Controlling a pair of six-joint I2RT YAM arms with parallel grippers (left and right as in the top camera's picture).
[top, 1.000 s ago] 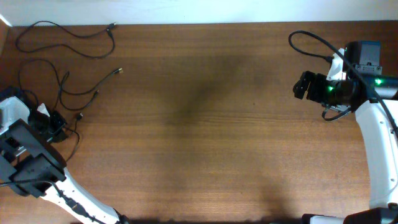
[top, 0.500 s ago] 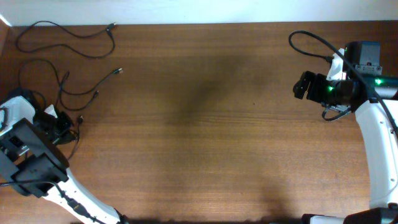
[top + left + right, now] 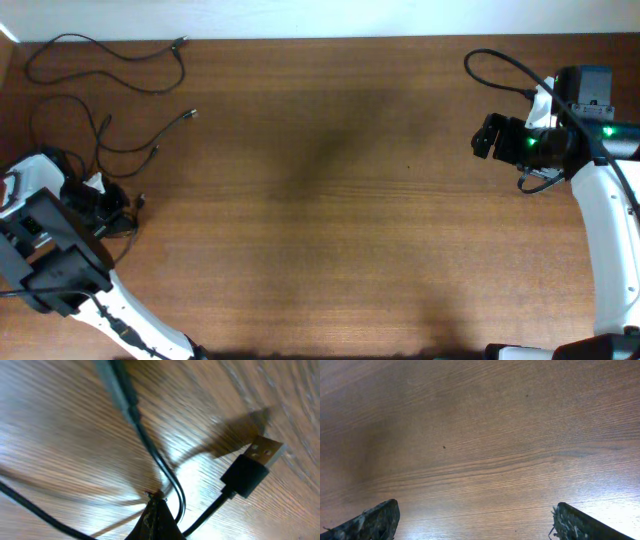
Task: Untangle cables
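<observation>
Thin black cables lie at the table's far left. One cable (image 3: 178, 70) curls along the back edge. Another cable (image 3: 172, 126) ends in a silvery tip just below it. My left gripper (image 3: 125, 215) sits low at the left edge, shut, with a thin black cable (image 3: 150, 447) pinched at its tip (image 3: 159, 497). A black USB plug (image 3: 252, 467) with a silvery end lies just right of the tip. My right gripper (image 3: 483, 137) hovers at the far right, open (image 3: 477, 525) over bare wood, nothing between its fingers.
A thicker black cord (image 3: 500, 62) loops from the right arm's base (image 3: 582, 85). The left arm's white body (image 3: 130, 315) runs along the front left. The table's back edge (image 3: 320, 39) meets a white wall.
My left gripper has moved to the right, dragging the pinched cable and its plug along. The right arm has stayed still.
</observation>
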